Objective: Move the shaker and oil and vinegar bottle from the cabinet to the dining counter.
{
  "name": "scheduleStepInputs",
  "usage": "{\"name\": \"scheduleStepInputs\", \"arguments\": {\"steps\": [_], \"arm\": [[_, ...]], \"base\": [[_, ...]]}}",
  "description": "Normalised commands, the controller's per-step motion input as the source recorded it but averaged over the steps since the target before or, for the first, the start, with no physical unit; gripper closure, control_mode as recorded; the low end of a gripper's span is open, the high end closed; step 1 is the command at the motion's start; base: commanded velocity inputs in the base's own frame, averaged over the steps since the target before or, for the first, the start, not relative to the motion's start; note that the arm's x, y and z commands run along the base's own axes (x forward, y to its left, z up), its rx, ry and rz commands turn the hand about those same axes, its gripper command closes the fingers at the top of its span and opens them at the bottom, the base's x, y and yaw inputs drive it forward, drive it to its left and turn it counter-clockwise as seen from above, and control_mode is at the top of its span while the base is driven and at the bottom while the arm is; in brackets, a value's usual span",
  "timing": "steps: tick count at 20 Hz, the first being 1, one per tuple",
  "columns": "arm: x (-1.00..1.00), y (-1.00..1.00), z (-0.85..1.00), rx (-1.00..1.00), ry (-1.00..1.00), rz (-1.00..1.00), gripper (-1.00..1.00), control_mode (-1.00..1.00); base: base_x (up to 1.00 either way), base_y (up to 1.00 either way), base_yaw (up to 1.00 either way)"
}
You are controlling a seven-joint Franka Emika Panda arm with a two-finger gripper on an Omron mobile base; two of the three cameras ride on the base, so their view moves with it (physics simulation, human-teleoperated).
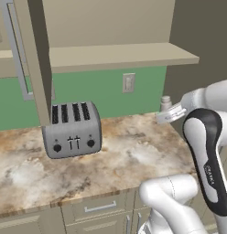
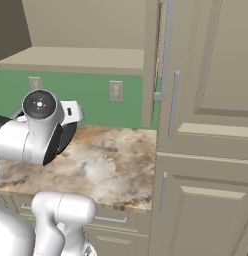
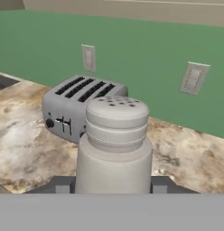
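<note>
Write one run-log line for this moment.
held: off-white cylindrical shaker | jaws: shut on it | below: marbled worktop | cabinet shelf: bare

**Three cameras looking over one worktop**

The left base view is looking forward and down from behind the arm [image 1: 204,155], taking in the worktop [image 1: 133,151], the toaster [image 1: 72,130] at mid distance and the open cabinet [image 1: 115,55] above. The right base view is facing the same worktop [image 2: 111,165] from the other side, with the cabinet [image 2: 81,57] at upper left and tall doors [image 2: 211,125] near on the right. Both are sharing the worktop, the green backsplash [image 1: 101,89] and a wall outlet [image 1: 128,82]. The hand view is sitting low and very near the shaker [image 3: 114,144], looking across it toward the toaster [image 3: 73,106] and the far backsplash [image 3: 141,58].
</note>
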Motion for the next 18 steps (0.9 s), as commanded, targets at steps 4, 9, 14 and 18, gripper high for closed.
{"name": "scheduleStepInputs", "arguments": {"steps": [4, 9, 14, 18], "arm": [[-0.32, 0.12, -0.50, -0.05, 0.12, 0.04, 1.00, -1.00], [-0.03, 0.05, -0.11, 0.00, 0.08, 0.01, 1.00, -1.00], [-0.07, 0.00, -0.19, -0.01, 0.01, 0.01, 1.00, -1.00], [-0.13, 0.03, -0.11, -0.01, 0.01, 0.03, 1.00, 1.00]], "base": [[0.00, 0.00, 0.00], [0.00, 0.00, 0.00], [0.00, 0.00, 0.00], [-0.50, 0.20, 0.14]]}}
